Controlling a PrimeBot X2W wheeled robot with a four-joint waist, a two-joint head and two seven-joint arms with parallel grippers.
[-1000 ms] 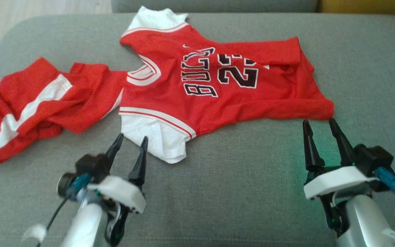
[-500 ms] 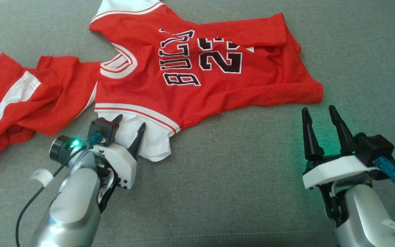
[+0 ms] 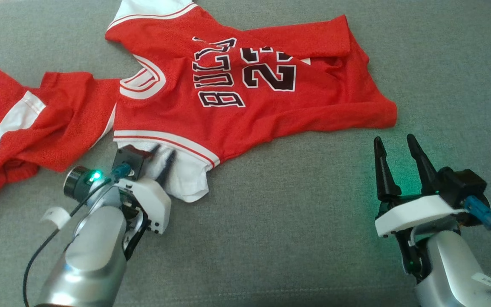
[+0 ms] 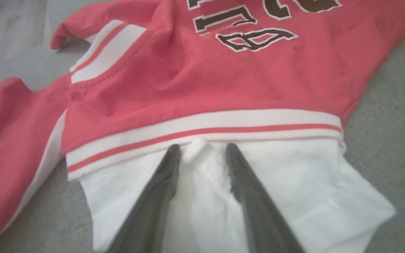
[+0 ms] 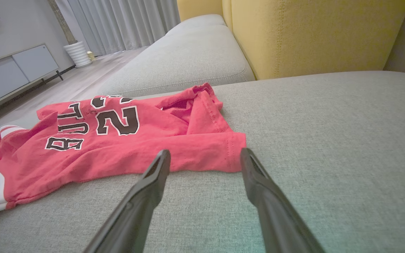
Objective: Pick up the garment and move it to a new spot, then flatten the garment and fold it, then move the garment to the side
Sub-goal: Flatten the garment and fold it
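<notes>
Your left gripper (image 3: pixel 163 152) is down on the jersey (image 3: pixel 245 115), its fingers (image 4: pixel 160 189) planted on the white sleeve (image 4: pixel 294 203). The jaws stand partly open, with a small ridge of sleeve cloth bunched between the tips. Just past them runs the striped band where white meets red. I'd judge nothing is clamped yet, since some gap shows between the fingers. The sleeve is a sensible place to bite: it is a loose edge that should lift off the cushion (image 3: pixel 292 230) without hauling the whole body along.

Your right gripper (image 3: pixel 393 138) hangs with its jaws wide apart and nothing in them. The hem (image 5: pixel 230 154) corner lies just ahead of its tips, apart from them. That reads as staging for a second grip at the far end, so the jersey can travel stretched between two points, not as a bundle.

The jersey lies print-up on the cushion, ahead of both sets of jaws. Its far edge is folded over, so flattening is not yet done. Red shorts (image 3: pixel 24 123) lie to the outer side of the left jaws, touching the jersey near its collar. Mind they don't get dragged along.
</notes>
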